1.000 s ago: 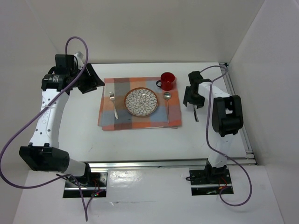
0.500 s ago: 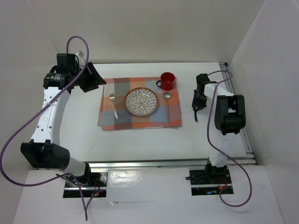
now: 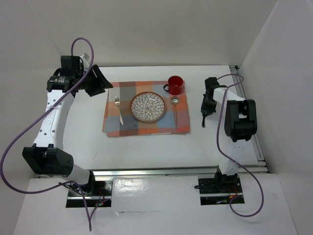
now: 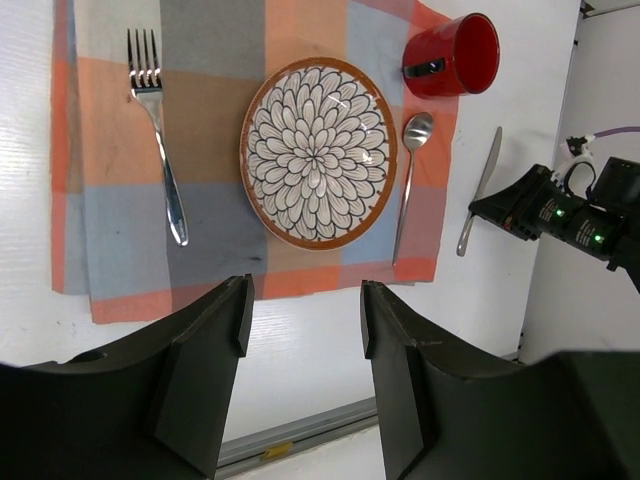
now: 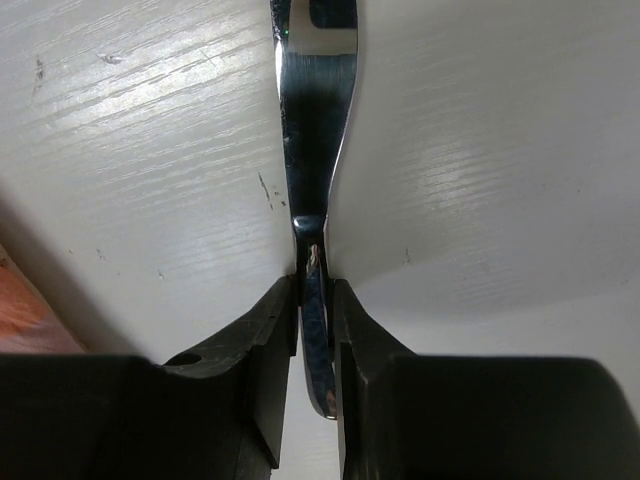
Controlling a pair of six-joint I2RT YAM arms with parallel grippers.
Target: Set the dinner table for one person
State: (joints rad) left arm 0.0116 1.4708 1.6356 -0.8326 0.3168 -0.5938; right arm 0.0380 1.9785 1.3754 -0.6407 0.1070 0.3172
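- Right gripper point(image 3: 206, 111): since a second ago the wrist has shifted only slightly, a little lower over the knife point(image 3: 204, 120), and the jaws have closed on it. Some further motion is recorded over the last half second.
- Claw state, right: in the right wrist view the jaws are seen drawn narrow and pinched on the knife point(image 5: 316, 120), which is flanked closely by both pads.
- Knife, position: it lies flat on the dinner table point(image 3: 146, 152), just off the right edge of the placemat point(image 3: 116, 128). Its near end has shifted slightly left since a second ago, and it is not yet lifted.
- Left gripper point(image 4: 305, 290): it is held high over the far-left of the setting, shifted only slightly, with the jaws spread wide and nothing between them.
- Items already laid on the placemat: plate point(image 3: 148, 106) at centre; fork point(image 3: 118, 108) to its left; spoon point(image 3: 174, 105) to its right; red mug point(image 3: 175, 84) at the far right corner.
- Assessment: the knife is judged to be the one piece still outside the setting. With the grip apparently made, a lift and a short carry leftward onto the cloth, beside the spoon, would be called for.
- Risk noted: the hold is taken on a thin, smooth metal edge, so the knife may swing in the grip once it is raised.
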